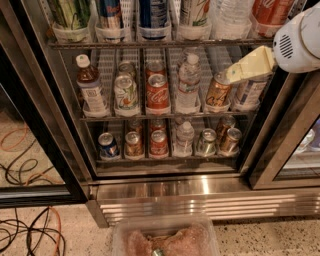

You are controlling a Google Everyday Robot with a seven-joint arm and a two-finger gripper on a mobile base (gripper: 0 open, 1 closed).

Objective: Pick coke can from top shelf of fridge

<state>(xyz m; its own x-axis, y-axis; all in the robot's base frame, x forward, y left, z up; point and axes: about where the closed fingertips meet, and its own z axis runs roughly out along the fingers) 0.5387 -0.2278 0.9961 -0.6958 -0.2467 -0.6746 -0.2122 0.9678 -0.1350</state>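
The fridge (200, 192) stands open in the camera view, with a black frame and wire shelves. The top shelf (150, 44) runs across the top edge with clear holders. A red coke can (270, 12) sits in its far-right holder; only the lower part shows. My gripper (235, 74), cream-coloured on a white arm (300, 42), reaches in from the right. It points left, below the top shelf and just above a gold-orange can (217, 92) on the middle shelf. It holds nothing that I can see.
The middle shelf holds a brown bottle (90, 87), a green can (125, 92), another red cola can (157, 92) and a water bottle (189, 82). The lower shelf holds several cans. A clear bin (165, 239) lies in front. Cables (25, 230) lie on the floor at left.
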